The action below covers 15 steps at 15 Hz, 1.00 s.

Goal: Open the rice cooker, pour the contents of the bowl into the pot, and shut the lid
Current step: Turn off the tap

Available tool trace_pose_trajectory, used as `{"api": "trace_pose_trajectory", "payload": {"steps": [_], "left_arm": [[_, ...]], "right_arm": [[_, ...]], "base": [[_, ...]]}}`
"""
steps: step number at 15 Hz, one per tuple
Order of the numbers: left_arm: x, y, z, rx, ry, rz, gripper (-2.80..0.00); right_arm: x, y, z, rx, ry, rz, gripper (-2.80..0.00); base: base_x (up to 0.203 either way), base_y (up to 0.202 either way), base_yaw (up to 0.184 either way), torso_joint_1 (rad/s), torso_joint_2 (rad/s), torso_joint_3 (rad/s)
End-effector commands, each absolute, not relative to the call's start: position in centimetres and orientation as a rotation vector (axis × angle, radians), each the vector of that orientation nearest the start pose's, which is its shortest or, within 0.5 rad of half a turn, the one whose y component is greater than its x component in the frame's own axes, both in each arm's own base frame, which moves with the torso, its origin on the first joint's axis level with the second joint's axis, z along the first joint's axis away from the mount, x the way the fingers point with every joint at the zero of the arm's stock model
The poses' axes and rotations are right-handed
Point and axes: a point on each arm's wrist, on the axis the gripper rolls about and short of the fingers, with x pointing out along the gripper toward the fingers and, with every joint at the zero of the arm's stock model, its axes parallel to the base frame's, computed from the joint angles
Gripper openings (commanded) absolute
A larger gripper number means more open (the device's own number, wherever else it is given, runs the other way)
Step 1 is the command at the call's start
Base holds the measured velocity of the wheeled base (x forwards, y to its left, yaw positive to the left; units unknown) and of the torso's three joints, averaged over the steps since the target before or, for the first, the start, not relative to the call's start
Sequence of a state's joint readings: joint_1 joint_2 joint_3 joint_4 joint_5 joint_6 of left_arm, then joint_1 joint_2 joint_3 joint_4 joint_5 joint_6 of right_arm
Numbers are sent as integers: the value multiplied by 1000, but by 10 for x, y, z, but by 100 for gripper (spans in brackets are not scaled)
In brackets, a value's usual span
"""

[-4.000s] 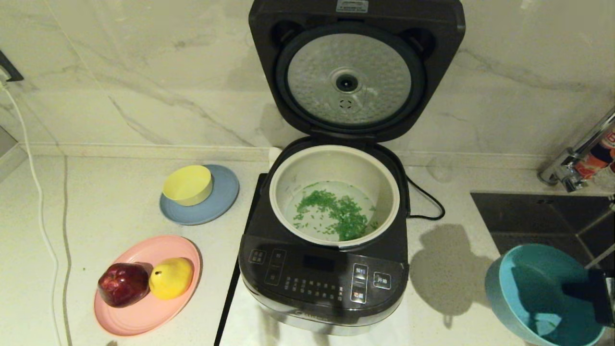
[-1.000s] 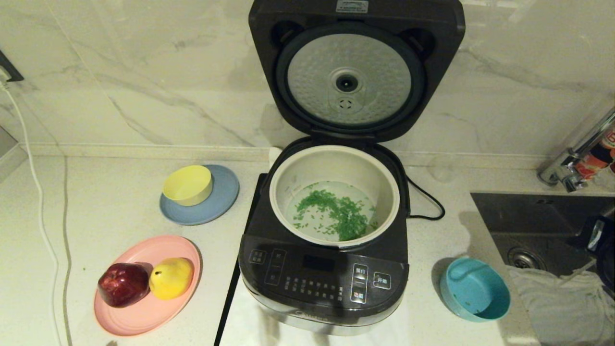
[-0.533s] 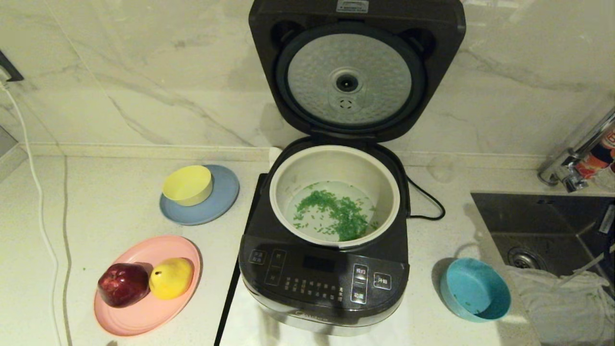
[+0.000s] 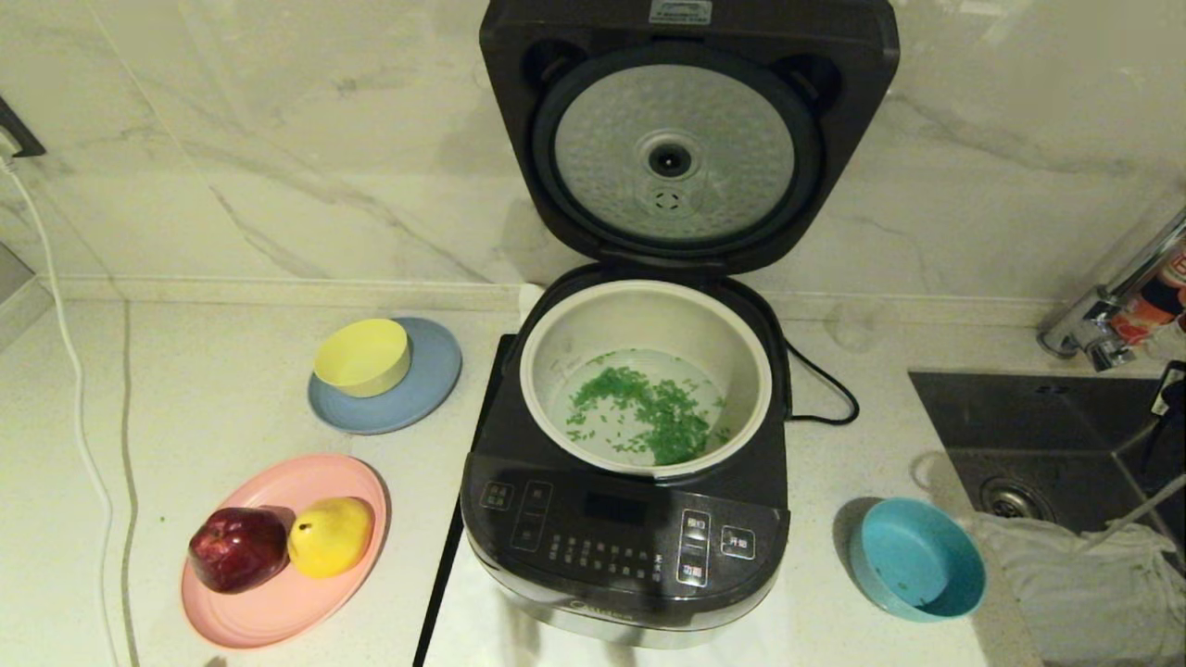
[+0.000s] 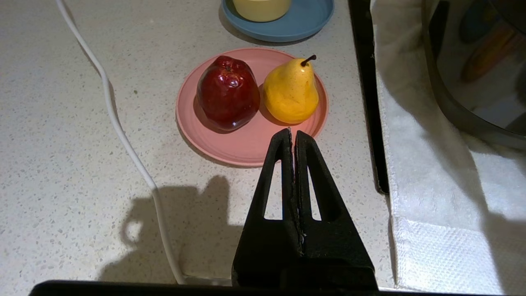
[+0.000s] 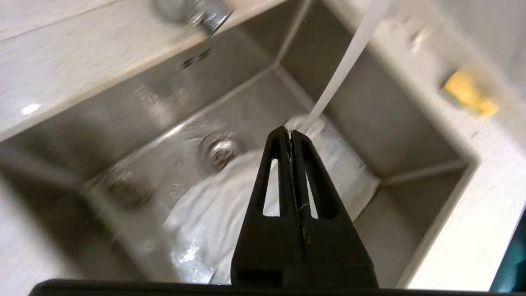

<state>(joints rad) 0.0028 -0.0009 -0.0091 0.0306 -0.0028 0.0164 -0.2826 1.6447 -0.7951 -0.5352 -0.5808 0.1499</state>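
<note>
The rice cooker [image 4: 623, 547] stands in the middle of the counter with its lid [image 4: 684, 139] swung up against the wall, silver underside showing. Green contents [image 4: 649, 412] lie on the floor of the cream pot [image 4: 556, 343]. The teal bowl [image 4: 917, 559] sits upright on the counter to the right of the cooker, a few green specks left inside, nothing touching it. My right gripper [image 6: 291, 132] is shut and empty, hanging over the sink beyond the bowl. My left gripper [image 5: 291, 131] is shut and empty, low over the counter near the pink plate.
A pink plate [image 4: 278, 611] holds a red apple [image 4: 238, 548] and a yellow pear [image 4: 331, 534] at front left. A yellow bowl [image 4: 362, 356] sits on a grey-blue plate [image 4: 435, 380]. The sink [image 4: 1038, 417] with a white cloth [image 4: 1084, 593] lies at the right, tap [image 4: 1103, 315] behind. A white cord [image 4: 79, 435] runs along the left.
The teal bowl, held by my right gripper four seconds ago, now rests on the counter. The right arm has drawn away over the sink, almost leaving the head view.
</note>
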Motion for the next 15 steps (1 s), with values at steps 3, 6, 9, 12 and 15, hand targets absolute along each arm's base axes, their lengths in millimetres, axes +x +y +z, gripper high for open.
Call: {"api": "trace_pose_trajectory", "payload": {"steps": [3, 6, 9, 12, 15], "left_arm": [[-24, 0, 75, 17, 19, 0, -280], [-24, 0, 75, 17, 19, 0, -280], [-24, 0, 75, 17, 20, 0, -280], [-24, 0, 75, 17, 20, 0, -280], [-24, 0, 75, 17, 20, 0, -280]], "right_arm": [[307, -123, 149, 5, 240, -942, -280], [325, -138, 118, -34, 222, -978, -280], [341, -145, 99, -72, 184, -993, -280], [363, -151, 91, -103, 143, -1022, -280], [380, -151, 87, -104, 116, -1014, -280]], "base": [[0, 0, 0, 0, 0, 0], [0, 0, 0, 0, 0, 0], [0, 0, 0, 0, 0, 0], [0, 0, 0, 0, 0, 0], [0, 0, 0, 0, 0, 0]]}}
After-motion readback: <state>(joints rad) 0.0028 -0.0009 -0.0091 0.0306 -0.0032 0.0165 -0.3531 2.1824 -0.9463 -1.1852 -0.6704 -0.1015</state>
